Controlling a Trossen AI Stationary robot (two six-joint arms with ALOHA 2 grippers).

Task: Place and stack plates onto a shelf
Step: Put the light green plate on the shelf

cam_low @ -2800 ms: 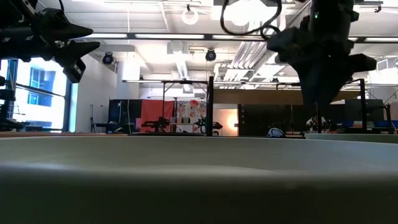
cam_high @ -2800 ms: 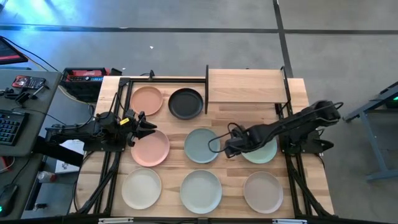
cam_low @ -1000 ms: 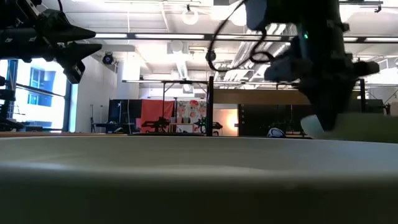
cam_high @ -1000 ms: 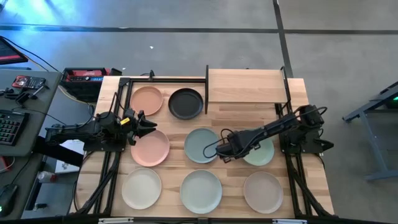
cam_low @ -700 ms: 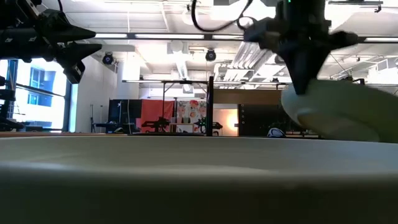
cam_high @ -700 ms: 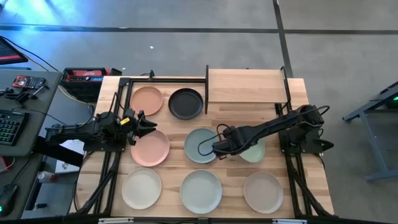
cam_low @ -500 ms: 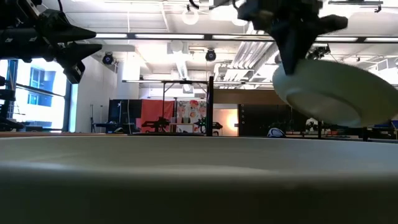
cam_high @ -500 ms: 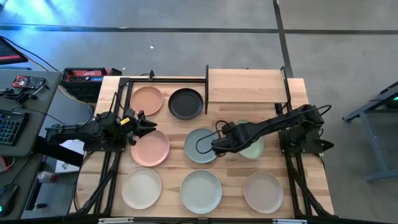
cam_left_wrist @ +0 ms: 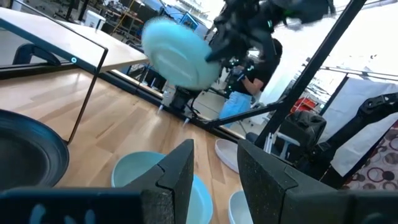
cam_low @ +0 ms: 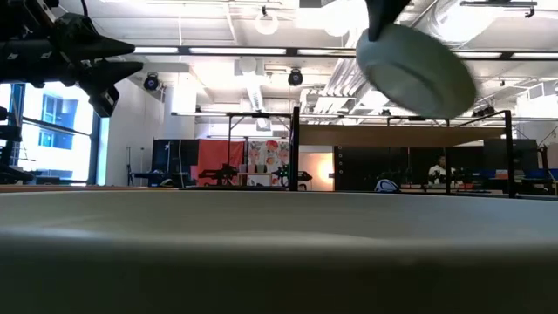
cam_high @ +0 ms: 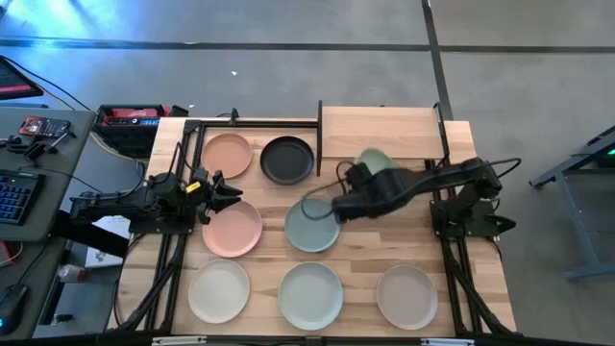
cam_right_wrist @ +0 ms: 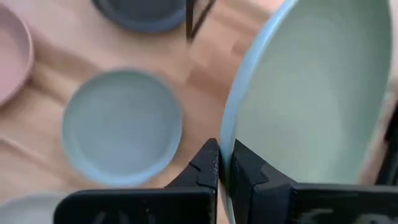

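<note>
My right gripper is high above the table's middle, just in front of the shelf, shut on a pale green plate. The low view shows that plate tilted in the air. On the slatted table lie a pink plate, a black plate, a second pink plate, a blue-green plate, a cream plate, a pale plate and a beige plate. My left gripper waits open at the table's left side. My right gripper pinches the pale green plate's rim between its two fingers, one on the plate's inner side and one on its underside. The fingers come slanting down from above. The plate is lifted clear and tilted steeply, with its held edge uppermost.
The shelf's wooden board is bare and stands on a black frame at the table's far right. The right arm reaches in from the table's right side. A desk with a keyboard stands beyond the left edge.
My right gripper has risen far from the table with the pale green plate, drifting a little toward the shelf, and has tipped. The plate lay on the table right of the blue-green plate; now it is lifted clear and tilted.
</note>
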